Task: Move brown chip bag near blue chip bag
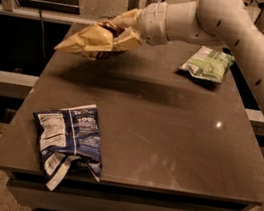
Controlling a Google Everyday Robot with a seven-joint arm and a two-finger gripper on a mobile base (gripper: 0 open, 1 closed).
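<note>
The brown chip bag [88, 40] hangs in the air above the far left part of the table, its tan-yellow side showing, crumpled. My gripper [118, 32] is shut on its right end and holds it clear of the tabletop; a shadow lies on the table below. The blue chip bag [69, 138] with its white label panel lies flat at the near left corner of the table, one end hanging over the front edge. The two bags are well apart.
A green-and-white bag [208, 64] lies at the far right of the dark table [167, 134]. My arm [246, 31] reaches in from the right across the back. Metal railings and a shelf stand behind the table.
</note>
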